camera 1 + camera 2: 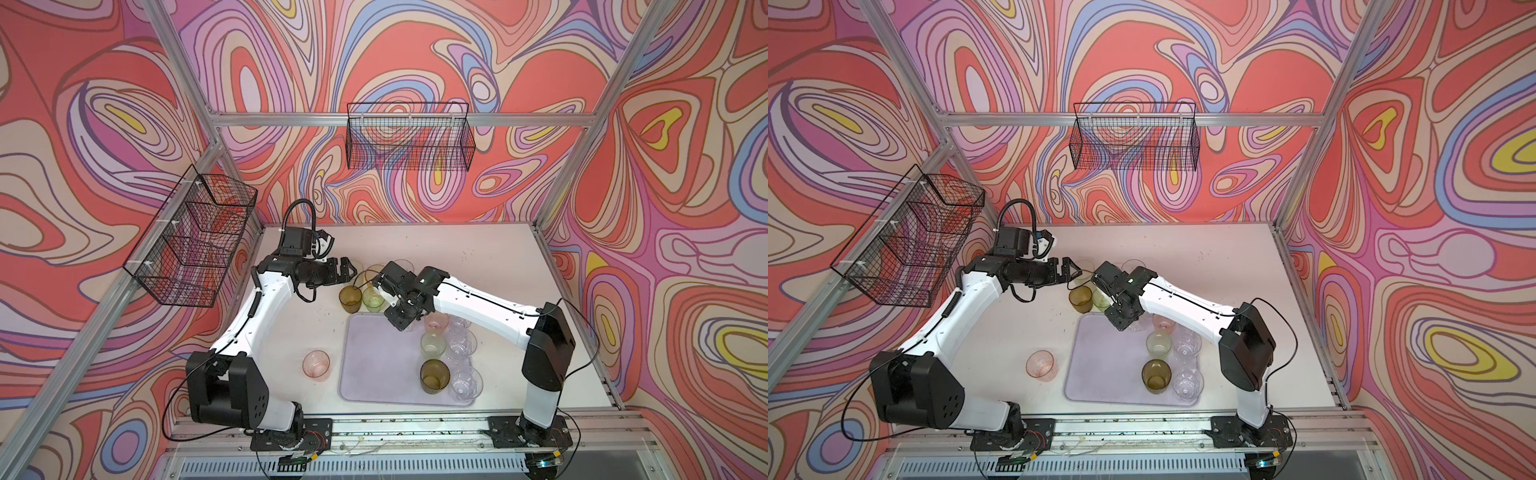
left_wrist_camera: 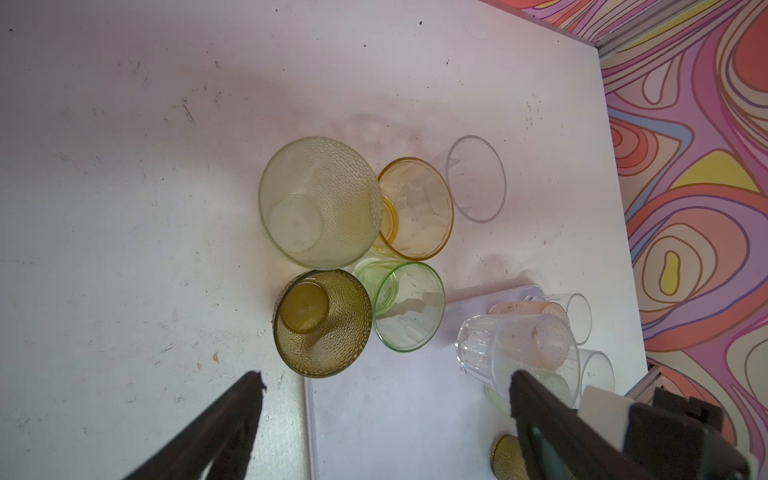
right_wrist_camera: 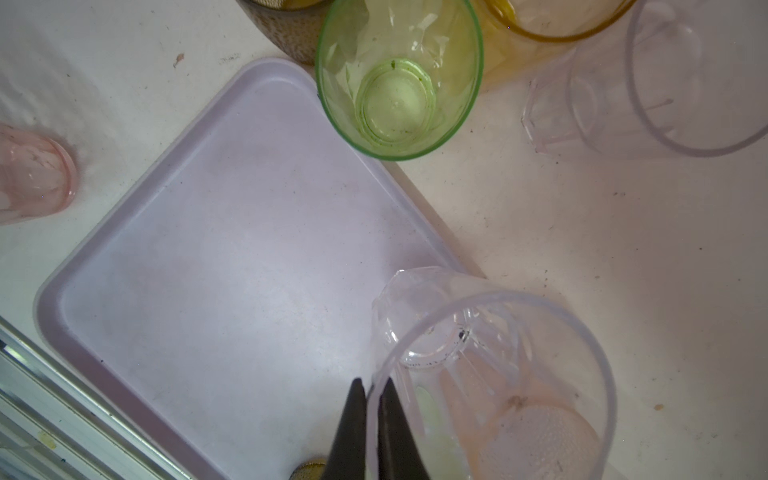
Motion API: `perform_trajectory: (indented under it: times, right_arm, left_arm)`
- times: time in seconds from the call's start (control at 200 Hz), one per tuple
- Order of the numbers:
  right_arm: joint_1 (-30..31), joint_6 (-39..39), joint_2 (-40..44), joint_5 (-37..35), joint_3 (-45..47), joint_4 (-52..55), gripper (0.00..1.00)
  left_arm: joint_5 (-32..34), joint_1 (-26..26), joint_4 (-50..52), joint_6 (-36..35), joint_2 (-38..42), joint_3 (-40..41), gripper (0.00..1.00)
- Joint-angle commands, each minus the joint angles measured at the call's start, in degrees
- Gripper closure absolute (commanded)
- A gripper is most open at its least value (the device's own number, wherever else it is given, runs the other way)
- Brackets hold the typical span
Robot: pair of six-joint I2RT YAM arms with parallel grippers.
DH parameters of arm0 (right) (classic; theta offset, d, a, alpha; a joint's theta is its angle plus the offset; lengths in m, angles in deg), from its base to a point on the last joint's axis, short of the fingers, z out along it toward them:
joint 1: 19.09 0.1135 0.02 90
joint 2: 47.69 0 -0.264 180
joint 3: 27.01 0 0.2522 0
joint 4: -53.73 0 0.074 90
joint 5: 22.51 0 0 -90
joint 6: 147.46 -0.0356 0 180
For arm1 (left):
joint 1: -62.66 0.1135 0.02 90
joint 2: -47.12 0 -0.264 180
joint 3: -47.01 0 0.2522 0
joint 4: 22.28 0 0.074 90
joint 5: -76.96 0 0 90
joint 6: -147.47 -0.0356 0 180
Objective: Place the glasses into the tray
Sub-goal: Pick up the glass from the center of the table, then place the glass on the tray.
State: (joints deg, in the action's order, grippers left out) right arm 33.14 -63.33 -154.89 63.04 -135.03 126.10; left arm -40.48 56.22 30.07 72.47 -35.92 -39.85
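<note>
Right tool (image 3: 370,384) pinched shut on rim of clear faceted glass (image 3: 490,332), at edge of smooth lilac low-rimmed tray (image 3: 208,270). Ahead on tabletop (image 3: 582,249): green glass (image 3: 395,83), olive dimpled glass (image 2: 322,324), tightly clustered w/ others. Left tool (image 2: 386,376) wide open, empty, cluster just ahead.

Tray (image 1: 374,365) is lying front-centre on the table (image 1: 498,257), two rows of glasses (image 1: 434,376) standing along its right side and a raised glass (image 3: 498,324) hanging over its far part. A cluster of glasses (image 1: 350,299) is standing on the table just behind the tray's far-left corner, a lone glass (image 1: 316,364) sitting just left of the tray.
</note>
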Motion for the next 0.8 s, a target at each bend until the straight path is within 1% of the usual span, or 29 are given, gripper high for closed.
perform_trajectory:
  times: [0.0,0.3,0.791]
  right_arm:
    - [0.23,-1.76,1.36,-0.32,1.5,-2.87,1.0]
    - [0.31,-2.57,1.03,-0.04,3.81,-5.06,1.0]
    - [0.23,-3.67,-0.29,-2.68,5.57,-7.14,1.0]
  left_arm:
    - [-0.33,-0.24,1.58,-0.89,-0.63,-1.43,0.05]
    - [-0.25,-0.27,1.58,-0.92,-0.89,-1.52,0.05]
    - [-0.16,-0.24,1.66,-0.93,-0.98,-1.49,0.05]
